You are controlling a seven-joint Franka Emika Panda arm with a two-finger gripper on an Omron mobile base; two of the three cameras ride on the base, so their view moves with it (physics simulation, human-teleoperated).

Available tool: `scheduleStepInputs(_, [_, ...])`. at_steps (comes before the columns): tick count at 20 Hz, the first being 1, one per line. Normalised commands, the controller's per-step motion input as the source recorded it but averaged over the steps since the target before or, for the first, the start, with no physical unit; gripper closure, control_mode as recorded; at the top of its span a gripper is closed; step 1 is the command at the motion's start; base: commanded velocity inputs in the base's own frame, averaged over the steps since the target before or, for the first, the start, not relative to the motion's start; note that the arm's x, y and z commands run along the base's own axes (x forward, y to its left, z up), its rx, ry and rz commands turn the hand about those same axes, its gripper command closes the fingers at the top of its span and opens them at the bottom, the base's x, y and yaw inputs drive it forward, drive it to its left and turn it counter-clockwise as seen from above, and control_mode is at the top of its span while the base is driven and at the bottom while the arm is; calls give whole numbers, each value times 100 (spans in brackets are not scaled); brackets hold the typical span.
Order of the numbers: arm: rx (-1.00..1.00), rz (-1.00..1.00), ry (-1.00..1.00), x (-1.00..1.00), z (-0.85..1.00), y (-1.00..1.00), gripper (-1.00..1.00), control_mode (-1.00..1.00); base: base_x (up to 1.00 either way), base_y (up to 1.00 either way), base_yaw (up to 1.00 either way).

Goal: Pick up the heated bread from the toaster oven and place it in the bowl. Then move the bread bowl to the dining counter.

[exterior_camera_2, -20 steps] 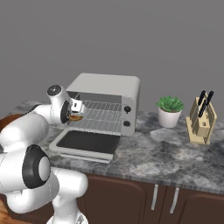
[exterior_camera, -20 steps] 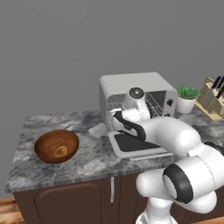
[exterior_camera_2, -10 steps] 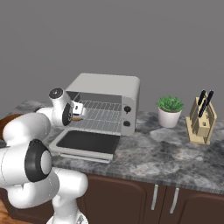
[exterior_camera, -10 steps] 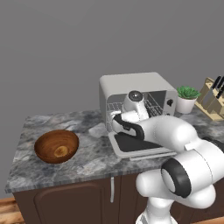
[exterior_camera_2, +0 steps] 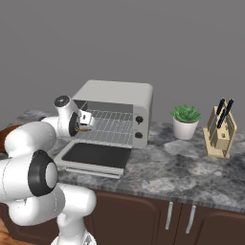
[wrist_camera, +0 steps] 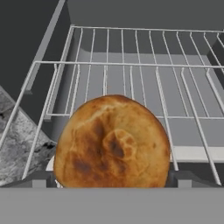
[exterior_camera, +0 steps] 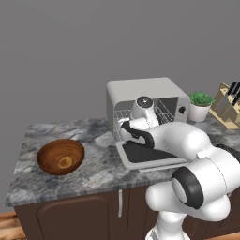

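My gripper (exterior_camera_2: 85, 120) is shut on the heated bread (wrist_camera: 112, 142), a round golden-brown bun with darker toasted spots. I hold it just in front of the left part of the toaster oven's wire rack (wrist_camera: 131, 78). The dark fingertips (wrist_camera: 40, 178) show at both sides of the bun. The light-grey toaster oven (exterior_camera: 145, 91) stands with its dark-glass door (exterior_camera_2: 93, 155) dropped open onto the counter. The reddish-brown wooden bowl (exterior_camera: 61, 157) sits empty on the counter, well to the left of the oven.
A potted plant (exterior_camera_2: 185, 120) and a wooden knife block (exterior_camera_2: 220, 129) stand right of the oven on the grey marbled counter (exterior_camera: 101, 171). The open door juts toward the counter's front edge. Bare counter lies between bowl and oven.
The gripper with the bread has stayed almost in place at the oven's mouth. The arm's elbow has shifted a little.
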Motion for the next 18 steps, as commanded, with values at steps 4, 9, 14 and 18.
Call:
scheduleStepInputs(4, [0,-1,0,0,-1,0,-100,-100,0,0,0])
scheduleStepInputs(9, [0,0,0,0,-2,1,100,-100,0,0,0])
scheduleStepInputs(14, [0,0,0,0,0,0,100,-100,0,0,0])
scheduleStepInputs(18, [0,0,-3,-16,0,0,100,-100,0,0,0])
